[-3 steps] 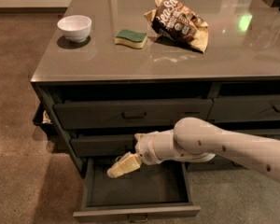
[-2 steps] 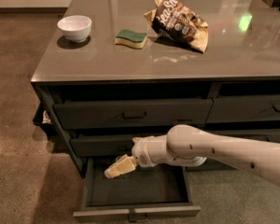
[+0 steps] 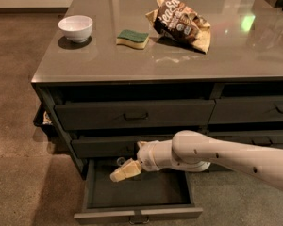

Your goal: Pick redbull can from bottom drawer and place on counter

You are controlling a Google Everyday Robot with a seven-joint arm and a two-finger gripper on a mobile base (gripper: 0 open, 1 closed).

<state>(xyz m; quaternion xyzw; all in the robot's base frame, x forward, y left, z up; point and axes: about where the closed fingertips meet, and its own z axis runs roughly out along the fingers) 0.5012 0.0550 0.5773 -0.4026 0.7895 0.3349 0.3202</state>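
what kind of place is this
Likely a kitchen or office break area: a glossy counter topping a drawer cabinet, with a white bowl, a sponge and a snack bag on top. The robot's hand hangs over the open bottom drawer.

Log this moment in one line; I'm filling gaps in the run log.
phase: reach | claw: low over open drawer, by can | can: in drawer, back left, not lifted | counter: no can yet

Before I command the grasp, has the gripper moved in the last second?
Yes, slightly: the gripper has sunk a little against the middle drawer front, staying over the open bottom drawer near the redbull can.
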